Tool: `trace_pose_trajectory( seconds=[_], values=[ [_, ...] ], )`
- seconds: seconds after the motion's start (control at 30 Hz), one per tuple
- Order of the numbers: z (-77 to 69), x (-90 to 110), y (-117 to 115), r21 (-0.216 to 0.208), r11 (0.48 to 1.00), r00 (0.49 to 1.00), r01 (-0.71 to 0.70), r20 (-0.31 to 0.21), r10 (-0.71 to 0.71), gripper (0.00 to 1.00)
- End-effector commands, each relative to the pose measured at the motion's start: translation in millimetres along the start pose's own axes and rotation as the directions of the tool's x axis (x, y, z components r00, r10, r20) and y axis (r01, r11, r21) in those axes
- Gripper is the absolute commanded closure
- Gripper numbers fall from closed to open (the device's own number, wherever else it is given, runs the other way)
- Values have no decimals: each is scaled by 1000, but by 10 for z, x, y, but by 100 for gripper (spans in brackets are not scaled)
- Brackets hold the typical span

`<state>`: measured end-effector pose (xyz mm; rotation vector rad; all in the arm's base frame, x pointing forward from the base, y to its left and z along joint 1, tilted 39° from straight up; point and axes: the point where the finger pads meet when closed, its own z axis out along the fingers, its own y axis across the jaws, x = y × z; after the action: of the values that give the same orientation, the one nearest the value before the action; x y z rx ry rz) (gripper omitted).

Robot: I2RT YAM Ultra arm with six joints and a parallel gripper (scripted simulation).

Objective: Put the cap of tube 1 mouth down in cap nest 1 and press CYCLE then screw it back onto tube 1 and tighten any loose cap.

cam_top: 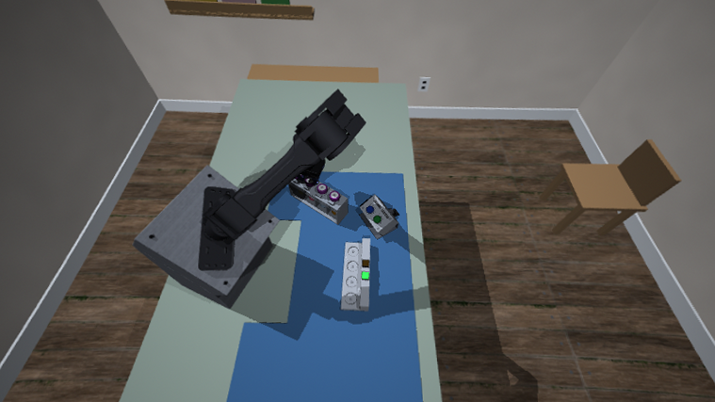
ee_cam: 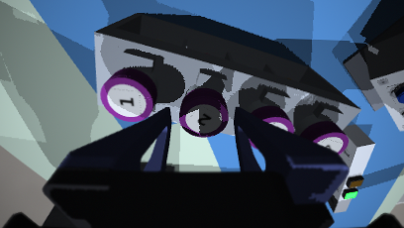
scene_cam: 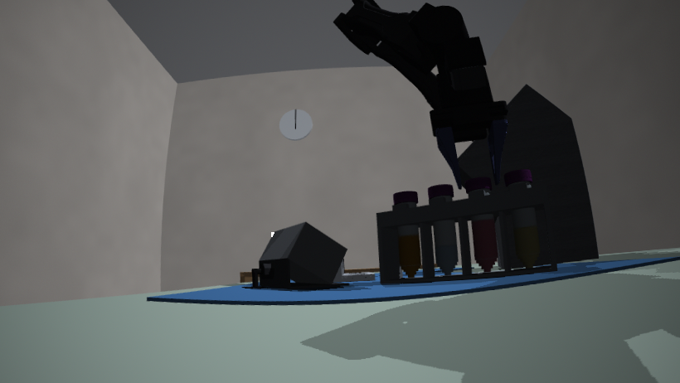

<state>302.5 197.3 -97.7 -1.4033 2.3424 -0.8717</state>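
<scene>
The decapping station (cam_top: 320, 198) stands on the blue mat with four purple caps on its tubes. In the wrist view the caps read 1 (ee_cam: 128, 95), 2 (ee_cam: 203, 113), then cap 3 (ee_cam: 272, 124) and cap 4 (ee_cam: 324, 136). My gripper (ee_cam: 202, 114) is open and points down over tube 2. Its fingertips stand on either side of cap 2 (scene_cam: 478, 184) at about the height of the cap's top, with a small gap on each side. The gripper (scene_cam: 477, 182) holds nothing. The cap tray (cam_top: 351, 275) has empty nests. The green lamp (cam_top: 365, 275) is lit and the amber lamp (cam_top: 366, 263) is dark.
The key desk (cam_top: 378, 214) with the blue CYCLE key (cam_top: 369, 210) and green READY key (cam_top: 376, 219) stands right of the station. The arm's base block (cam_top: 205, 239) sits at the table's left edge. Caps 1 and 3 are close beside my fingers.
</scene>
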Motion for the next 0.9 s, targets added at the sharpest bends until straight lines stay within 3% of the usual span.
trace_pose_trajectory(
  seconds=[0.0, 0.57, 0.6, 0.87],
  values=[
    [-29, -56, -5, 3, 1000, 1000, -1, 19, 1, 51],
    [16, -63, -12, 3, 1000, 1000, -1, 19, 1, 51],
    [16, -63, -12, 3, 1000, 1000, -1, 19, 1, 100],
    [16, -63, -12, 3, 1000, 1000, -1, 19, 1, 100]
  ],
)
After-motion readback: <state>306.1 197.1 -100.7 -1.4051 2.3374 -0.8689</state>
